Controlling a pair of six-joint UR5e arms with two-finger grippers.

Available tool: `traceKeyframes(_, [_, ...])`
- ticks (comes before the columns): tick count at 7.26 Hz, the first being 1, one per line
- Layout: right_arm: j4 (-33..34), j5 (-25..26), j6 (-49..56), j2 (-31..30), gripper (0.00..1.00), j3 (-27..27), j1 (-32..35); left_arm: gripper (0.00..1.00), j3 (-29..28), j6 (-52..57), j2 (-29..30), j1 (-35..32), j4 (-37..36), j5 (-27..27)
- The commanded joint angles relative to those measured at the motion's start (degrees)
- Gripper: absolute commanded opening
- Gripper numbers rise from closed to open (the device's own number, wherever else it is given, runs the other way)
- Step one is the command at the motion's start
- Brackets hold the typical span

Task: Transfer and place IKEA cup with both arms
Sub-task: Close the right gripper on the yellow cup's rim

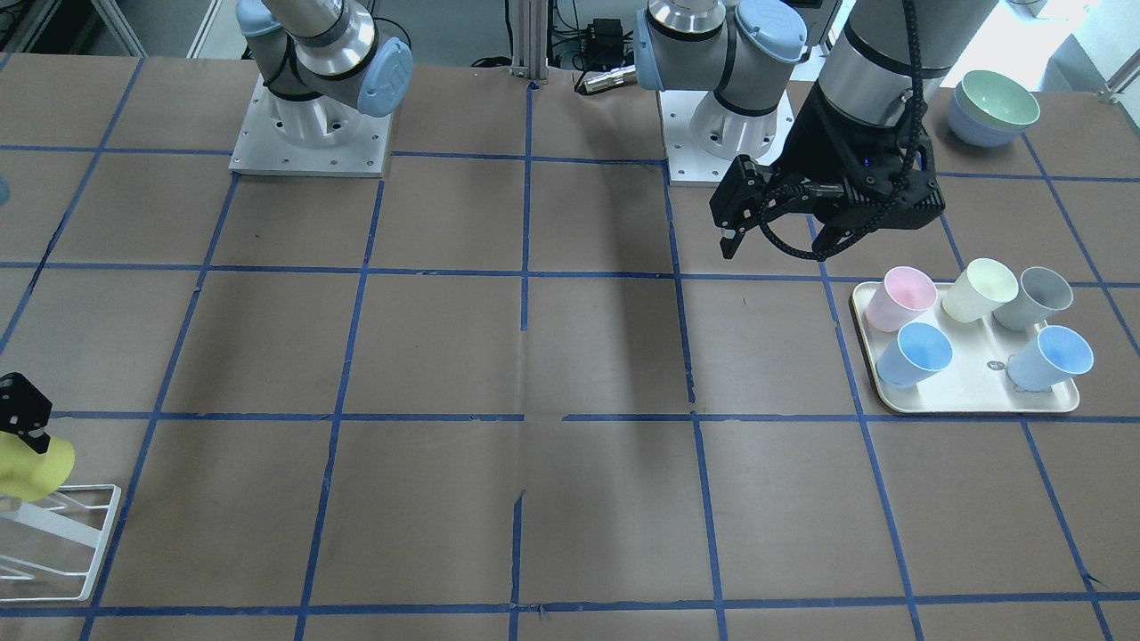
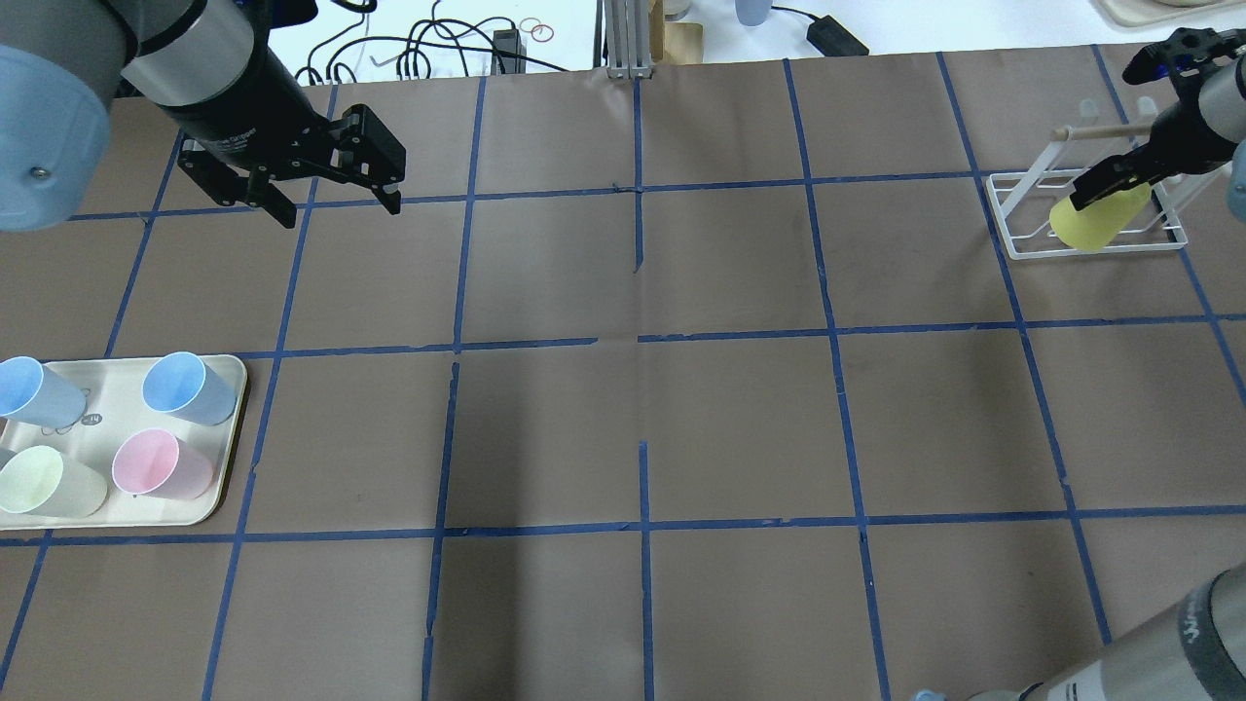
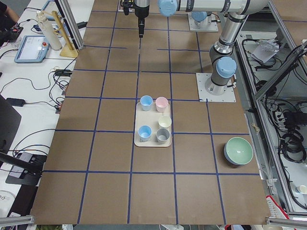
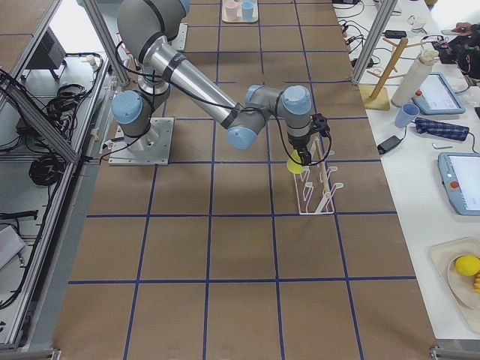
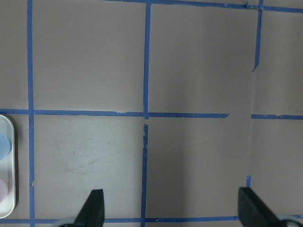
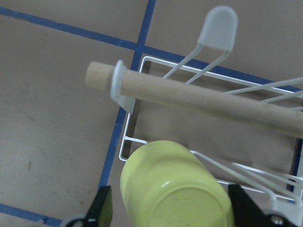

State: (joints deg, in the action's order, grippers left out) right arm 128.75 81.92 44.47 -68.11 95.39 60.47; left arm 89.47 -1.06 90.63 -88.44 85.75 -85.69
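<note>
Clasping IKEA cup (image 6: 175,189), right hand (image 6: 173,212) at rack (image 6: 213,101).

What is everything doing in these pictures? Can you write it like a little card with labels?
yellow cup: held tilted over the white wire rack
right gripper: shut on the yellow cup
left gripper: open, holding nothing
tray: carries five pastel cups, pink, cream, grey and two blue
bowls: stacked, off the tray, near the left arm's base
</note>
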Motion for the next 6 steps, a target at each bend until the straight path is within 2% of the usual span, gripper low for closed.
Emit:
traceKeyframes(1, [0.01,-0.01,0.00,-0.01,0.46,-0.12,0.00,1.00,0.00,0.00,-0.10,0.03,0.03,0.00])
traceKeyframes(2, [-0.08,0.08,0.00,-0.01,0.30,-0.03,0.00,1.00,0.00,0.00,-0.19,0.11,0.03,0.00])
traceKeyframes(3, [-0.34,0.17,-0.09,-0.09,0.08,-0.03,0.00,1.00,0.00,0.00,-0.19,0.11,0.03,0.00])
traceKeyframes(4, [-0.43,0.17,-0.09,-0.44,0.02,-0.12,0.00,1.00,0.00,0.00,-0.19,0.11,0.03,0.00])
traceKeyframes(6, [-0.86,2.70,0.00,-1.49,0.00,-1.43,0.00,1.00,0.00,0.00,-0.19,0.11,0.03,0.00])
